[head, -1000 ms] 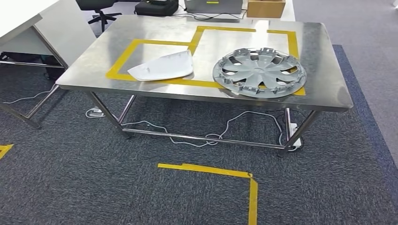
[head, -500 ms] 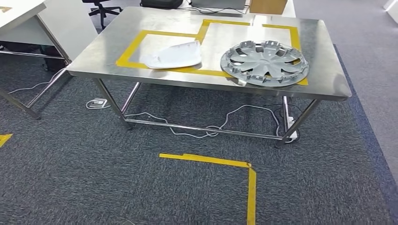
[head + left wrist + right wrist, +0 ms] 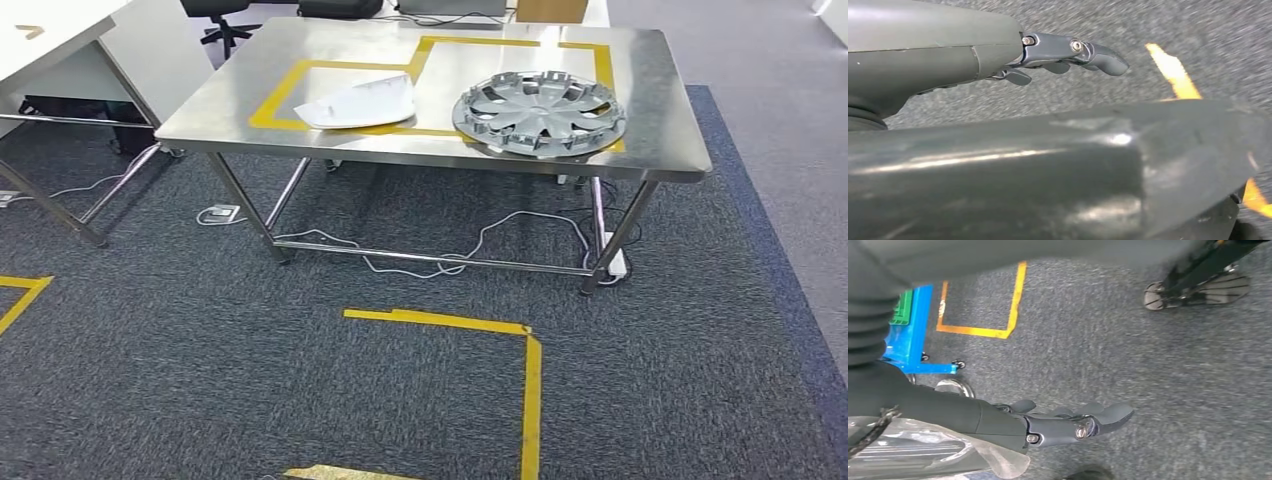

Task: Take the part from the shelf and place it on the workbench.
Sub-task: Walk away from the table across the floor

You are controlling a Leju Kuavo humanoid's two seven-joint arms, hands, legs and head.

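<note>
workbench (image 3: 660, 110): brushed steel — smooth, softly reflective
wheel cover (image 3: 540, 110): grey plastic, satin sheen
white part (image 3: 358, 102): plastic, smooth, matt
carpet (image 3: 200, 350): dark grey cloth — rough, speckled
floor tape (image 3: 530, 390): yellow, smooth
left hand (image 3: 1063, 55): dark, smooth, slightly glossy

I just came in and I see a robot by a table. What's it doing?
Nothing is being handled right now. A grey wheel cover and a white plastic part lie on the metal table, inside yellow tape squares. The robot stands a little way off on the carpet. Its left hand and right hand hang down, fingers loose and empty.
</note>
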